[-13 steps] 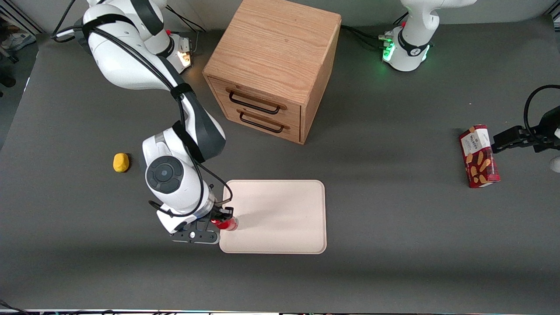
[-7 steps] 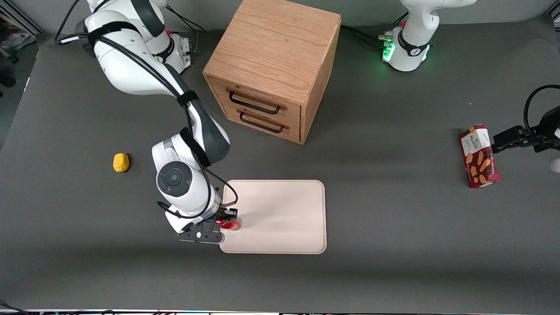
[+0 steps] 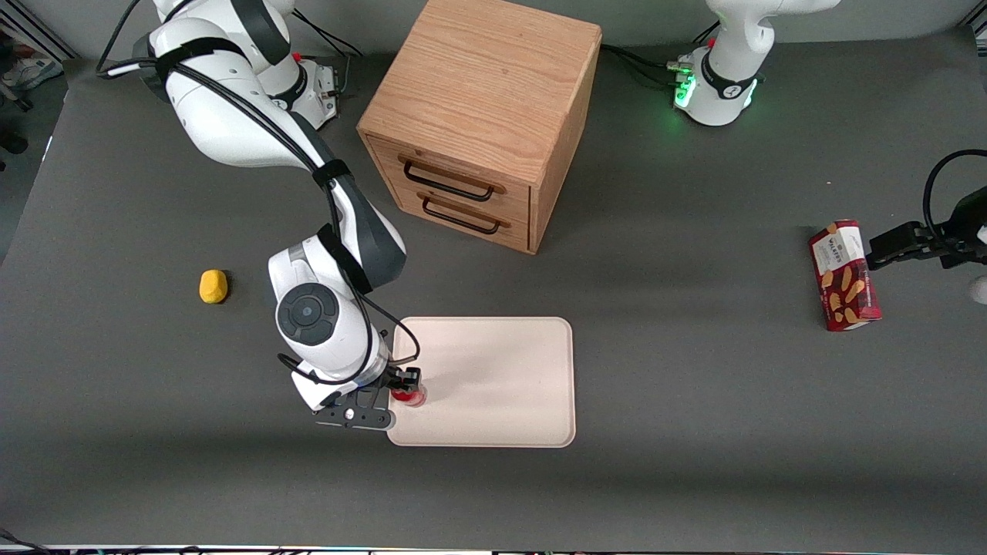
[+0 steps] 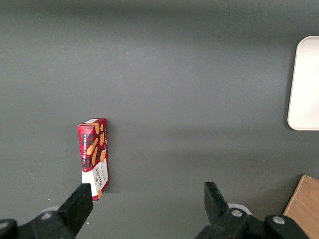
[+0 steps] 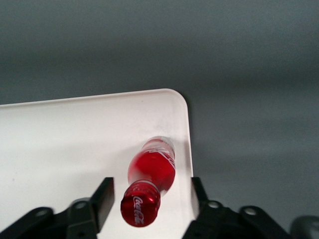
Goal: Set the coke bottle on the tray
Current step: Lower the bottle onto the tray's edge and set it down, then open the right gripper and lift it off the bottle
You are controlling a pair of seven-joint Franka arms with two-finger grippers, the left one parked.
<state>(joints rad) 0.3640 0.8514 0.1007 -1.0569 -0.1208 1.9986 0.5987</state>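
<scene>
The coke bottle [image 3: 410, 398], small and red with a red cap, stands upright on the pale cream-pink tray [image 3: 493, 385], close to the tray's corner nearest the working arm and the front camera. In the right wrist view the coke bottle [image 5: 152, 172] shows from above, its cap between the two black fingers, with tray [image 5: 75, 139] surface under it. My gripper [image 5: 150, 193] is open, with a gap on each side of the cap. In the front view the gripper [image 3: 405, 388] hangs directly over the bottle at the tray's edge.
A wooden drawer cabinet [image 3: 478, 116] stands farther from the front camera than the tray. A yellow lump [image 3: 213, 286] lies toward the working arm's end of the table. A red snack box [image 3: 844, 275] lies toward the parked arm's end, and the left wrist view shows this snack box [image 4: 94, 157] too.
The arm lowered the bottle a little onto the tray near its edge, then began opening its fingers. The bottle now sits lower on the tray, with the fingers apart from it.
</scene>
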